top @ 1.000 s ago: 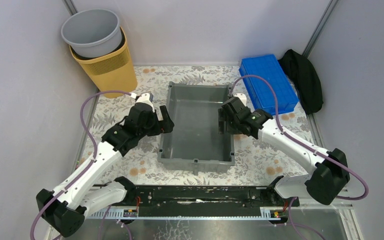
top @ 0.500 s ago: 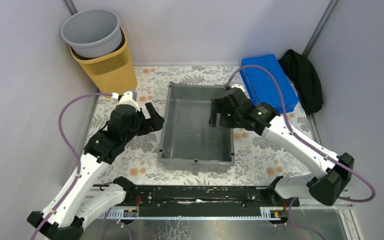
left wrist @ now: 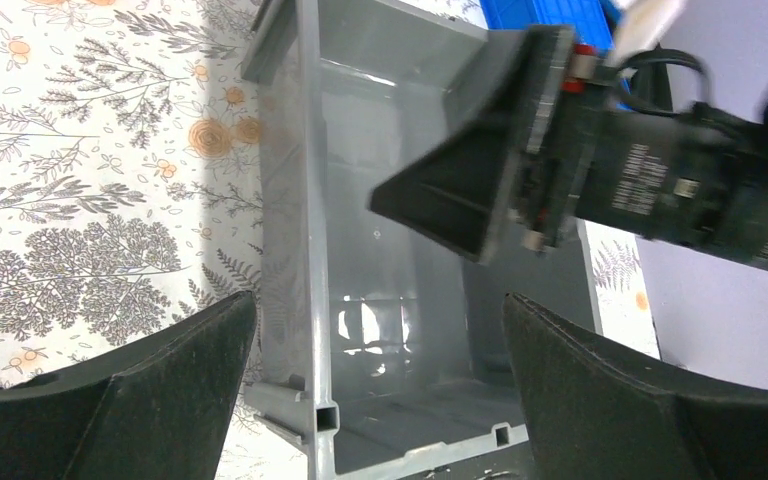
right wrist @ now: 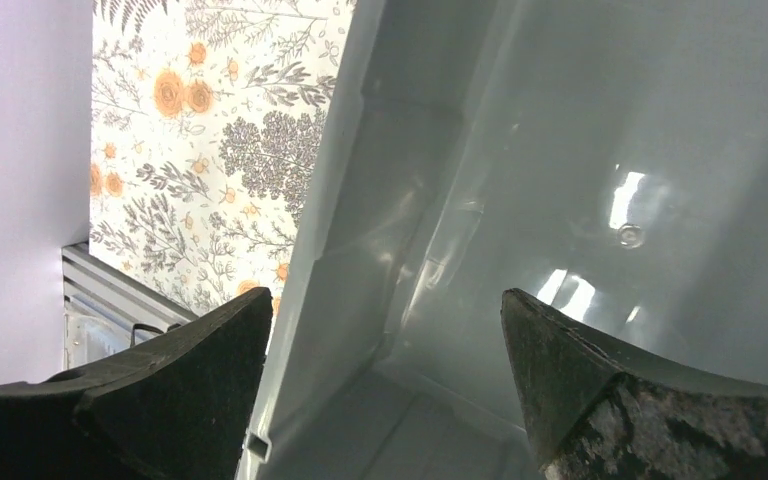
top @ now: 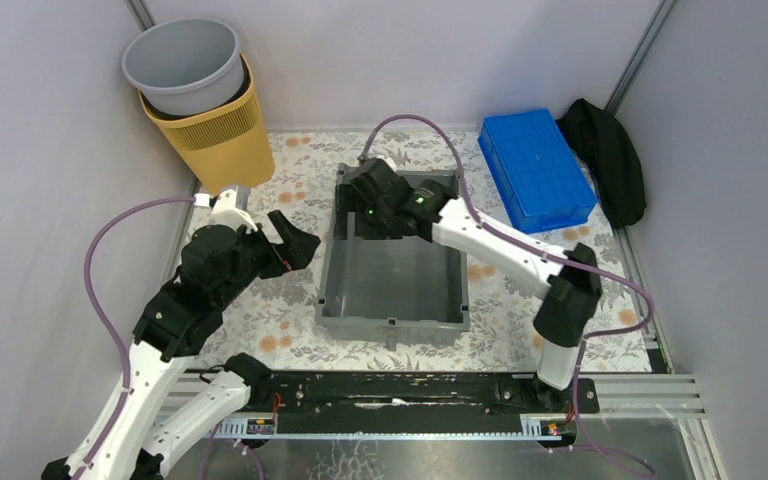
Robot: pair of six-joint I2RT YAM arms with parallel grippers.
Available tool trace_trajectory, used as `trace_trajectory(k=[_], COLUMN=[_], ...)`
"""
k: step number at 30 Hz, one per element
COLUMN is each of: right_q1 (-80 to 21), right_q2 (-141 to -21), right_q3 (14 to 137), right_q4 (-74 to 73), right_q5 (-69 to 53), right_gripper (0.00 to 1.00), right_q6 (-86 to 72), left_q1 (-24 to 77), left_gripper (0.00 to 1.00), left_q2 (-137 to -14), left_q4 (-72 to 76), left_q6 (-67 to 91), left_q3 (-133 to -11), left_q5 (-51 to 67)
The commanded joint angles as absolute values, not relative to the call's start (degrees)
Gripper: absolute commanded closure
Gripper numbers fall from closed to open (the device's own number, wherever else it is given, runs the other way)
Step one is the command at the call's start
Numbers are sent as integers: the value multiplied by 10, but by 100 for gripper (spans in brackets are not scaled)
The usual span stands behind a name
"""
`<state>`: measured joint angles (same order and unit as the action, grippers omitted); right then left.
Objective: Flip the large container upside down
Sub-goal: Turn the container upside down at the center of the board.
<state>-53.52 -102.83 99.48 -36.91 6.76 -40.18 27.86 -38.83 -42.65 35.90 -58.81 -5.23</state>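
From above, the large container sits upright, mouth up, in the middle of the floral table cover, so none of the turn is done yet. The right gripper reaches across the mouth to the far-left corner, and the left gripper hangs released just outside the left wall, not touching it. With both arms crowded at one side, the first risk is a knock between them once the wall starts to lift. The left wrist view shows spread, empty jaws over that wall, with the right gripper close ahead (too close, I judge, if the crate swings this way). The right wrist view shows jaws wide apart astride the left wall, one finger outside over the cloth and one inside, clasping nothing. A pinch on one thin, sloped wall of so big a crate may slip, or merely drag it across the cover instead of tipping it.
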Motion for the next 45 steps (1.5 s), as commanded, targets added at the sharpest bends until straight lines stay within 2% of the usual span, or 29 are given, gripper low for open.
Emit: trace_trajectory(k=[1, 6, 13, 19, 23, 29, 30, 31, 37, 45], right_q1=[-553, -561, -575, -576, -576, -574, -573, -572, -565, -536], right_q2=[-1083, -1151, -1252, -1278, -1294, -1298, -1297, -1295, -1256, -1132], right_q3=[1056, 1117, 1257, 1276, 1279, 1271, 1272, 1274, 1284, 1252], right_q4=[-367, -382, -494, -522, -522, -504, -501, -497, -487, -458], right_q5=[63, 64, 123, 152, 146, 126, 122, 118, 97, 52], right_gripper=[8, 8, 8, 18, 37, 90, 97, 100, 100, 100], right_q6=[-427, -435, -433, -441, -443, -441, -441, -439, -423, -404], left_q1=[275, 275, 275, 275, 275, 276, 275, 275, 276, 275], left_gripper=[0, 0, 0, 0, 0, 0, 0, 0, 0, 0], left_q2=[-376, -368, -363, -360, -357, -355, -355, -355, -360, -364], left_q4=[-426, -428, -433, -432, -427, -432, -433, -434, -445, -457], left_q6=[359, 358, 353, 351, 353, 351, 351, 350, 348, 349], left_q3=[-594, -601, -600, -598, -588, -589, -590, -592, -610, -639], left_q5=[-15, 12, 16, 12, 14, 9, 9, 8, 1, -15])
